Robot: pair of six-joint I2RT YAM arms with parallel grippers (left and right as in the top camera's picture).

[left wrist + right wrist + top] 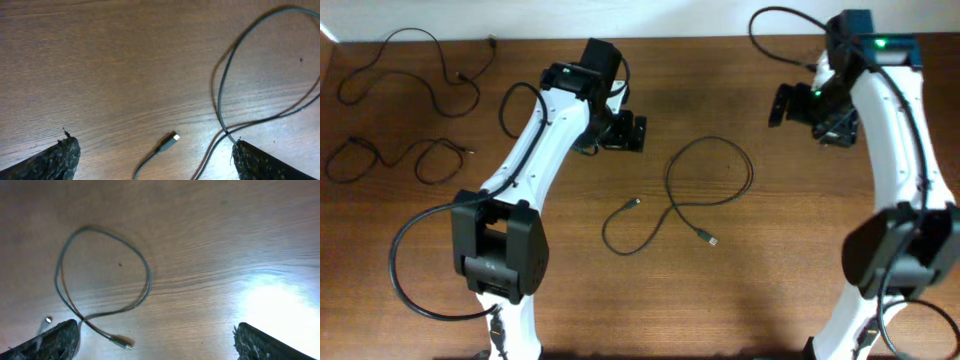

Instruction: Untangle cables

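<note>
One thin black cable (672,203) lies in an open loop at the table's middle, its two silvery plug ends (635,203) both pointing right below the loop. Two more cables lie apart at the far left, one at the back (440,55) and one nearer (395,155). My left gripper (625,130) hangs open, left of and behind the loop. In the left wrist view a plug (172,137) lies between the fingertips (55,160) and the cable (220,95) runs past the right one. My right gripper (800,105) is open at the back right. Its view shows the loop (149,280) and a plug (122,341).
Thick black robot cables hang by both arm bases (410,270). The wooden table (770,270) runs out to the back wall. A bright glare patch (280,305) marks the wood under the right gripper.
</note>
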